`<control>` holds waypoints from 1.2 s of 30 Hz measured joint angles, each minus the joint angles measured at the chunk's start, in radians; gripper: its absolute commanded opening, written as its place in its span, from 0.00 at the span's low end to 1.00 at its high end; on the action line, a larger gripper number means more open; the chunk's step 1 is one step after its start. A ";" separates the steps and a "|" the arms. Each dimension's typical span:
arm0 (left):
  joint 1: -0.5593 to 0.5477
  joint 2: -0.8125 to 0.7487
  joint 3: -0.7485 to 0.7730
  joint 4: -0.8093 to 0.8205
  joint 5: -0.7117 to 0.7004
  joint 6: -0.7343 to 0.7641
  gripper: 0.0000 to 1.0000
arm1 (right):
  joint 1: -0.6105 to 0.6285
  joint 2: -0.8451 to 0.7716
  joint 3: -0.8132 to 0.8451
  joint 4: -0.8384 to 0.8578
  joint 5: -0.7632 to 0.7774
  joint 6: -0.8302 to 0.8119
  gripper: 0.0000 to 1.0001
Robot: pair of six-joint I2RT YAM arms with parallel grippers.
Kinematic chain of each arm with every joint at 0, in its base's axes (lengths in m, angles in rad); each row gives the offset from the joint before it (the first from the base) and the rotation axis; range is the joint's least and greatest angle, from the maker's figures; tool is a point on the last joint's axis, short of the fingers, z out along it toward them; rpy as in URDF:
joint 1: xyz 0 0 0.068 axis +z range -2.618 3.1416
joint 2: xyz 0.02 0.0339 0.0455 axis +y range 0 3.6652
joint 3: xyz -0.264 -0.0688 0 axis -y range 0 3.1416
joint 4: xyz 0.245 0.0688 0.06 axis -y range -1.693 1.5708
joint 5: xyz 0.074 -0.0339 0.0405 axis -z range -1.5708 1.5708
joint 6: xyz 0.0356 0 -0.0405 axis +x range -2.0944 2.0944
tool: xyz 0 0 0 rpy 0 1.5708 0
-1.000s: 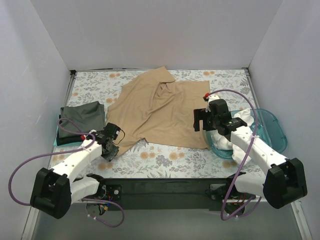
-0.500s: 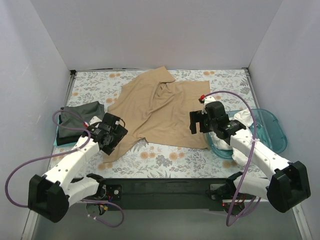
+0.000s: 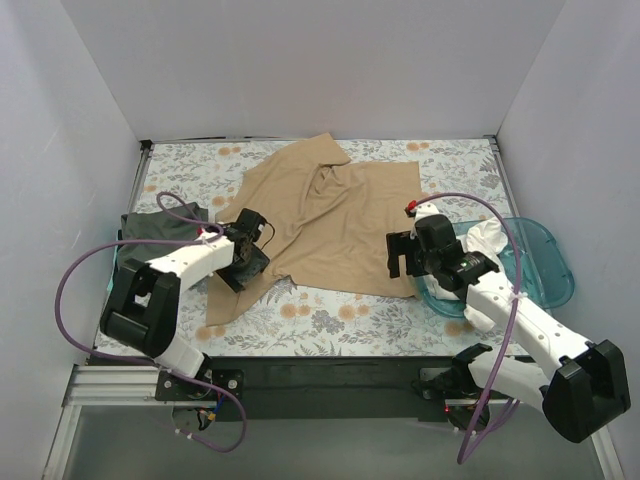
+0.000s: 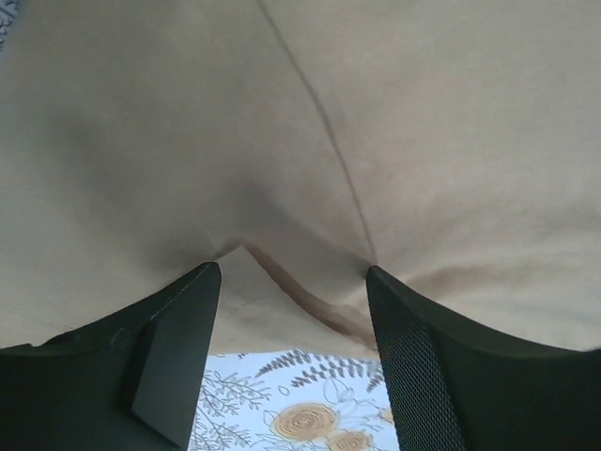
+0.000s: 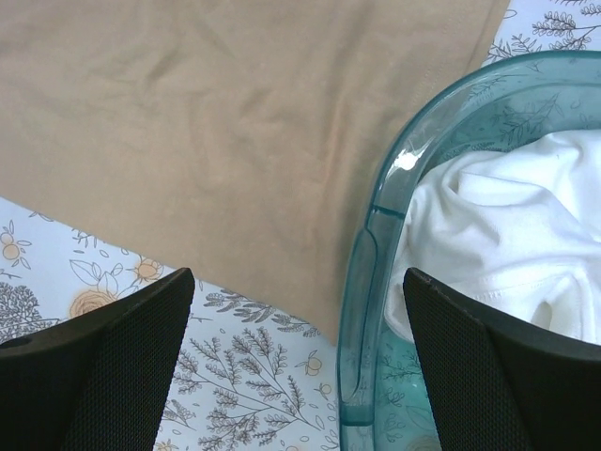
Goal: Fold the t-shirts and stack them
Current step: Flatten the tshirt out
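While the tan shirt (image 3: pixel 330 215) lies spread mid-table, the left gripper (image 3: pixel 248 268) is partly open over its 8 o'clock corner, and the right gripper (image 3: pixel 397 255) is wide open at its 4 o'clock edge, beside the tub (image 3: pixel 548 262).

A lab test booth: plain white walls (image 3: pixel 300 70) enclose a floral-covered table (image 3: pixel 340 320).

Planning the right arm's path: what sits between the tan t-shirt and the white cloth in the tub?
Only the wall of the teal tub. The right wrist view shows the tan t-shirt reaching it, with the white cloth just inside.
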 measured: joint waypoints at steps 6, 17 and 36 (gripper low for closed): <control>0.000 0.105 0.045 -0.072 -0.015 -0.011 0.28 | 0.000 -0.021 -0.028 -0.004 0.024 0.000 0.98; -0.080 0.087 0.083 -0.229 -0.026 -0.046 0.04 | 0.000 -0.052 -0.048 -0.007 0.065 -0.004 0.98; -0.211 0.045 0.122 -0.399 -0.035 -0.102 0.07 | 0.000 -0.050 -0.064 -0.007 0.074 -0.007 0.98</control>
